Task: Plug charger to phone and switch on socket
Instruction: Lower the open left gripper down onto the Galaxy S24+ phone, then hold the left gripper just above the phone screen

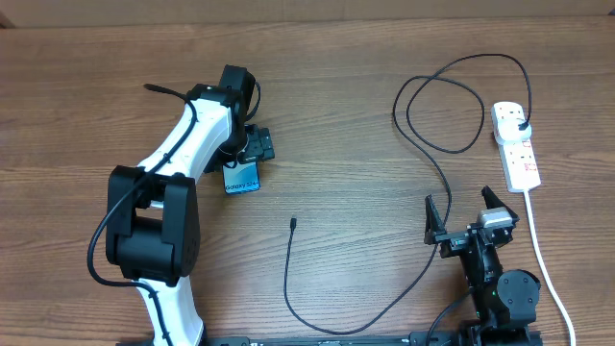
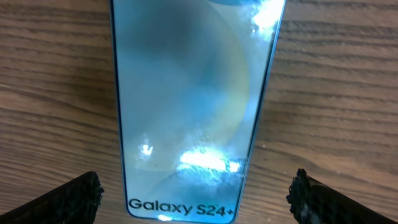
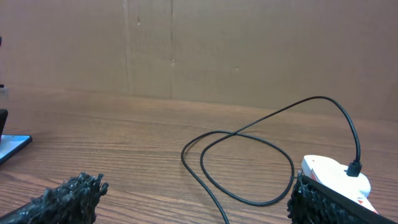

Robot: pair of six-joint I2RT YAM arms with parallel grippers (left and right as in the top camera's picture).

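Steadying the phone (image 2: 193,106) looks like your step in hand: it lies flat and screen-up on the bench (image 1: 96,96), left of centre. Your left tool (image 2: 196,183) hangs over the lettered end, spread wide, with its fingers (image 2: 74,199) either side of the frame and touching nothing. Close square across the long edges and grip the frame, not the glass, or it'll skid or twist. Keep the short edge clear; the port's likely there, but I can't see it.

The charger (image 1: 288,279) has its connector tip (image 1: 293,223) loose near mid-bench, well apart from the phone. Its plug (image 1: 522,126) already sits in the socket (image 1: 519,159), far right. The right tool (image 1: 461,204) is spread and empty, near its base beside the cable.

Pinch just behind the tip and line it up with the phone's short edge before pushing. Slack looks ample, but watch that it doesn't drag the socket. Flip the switch last
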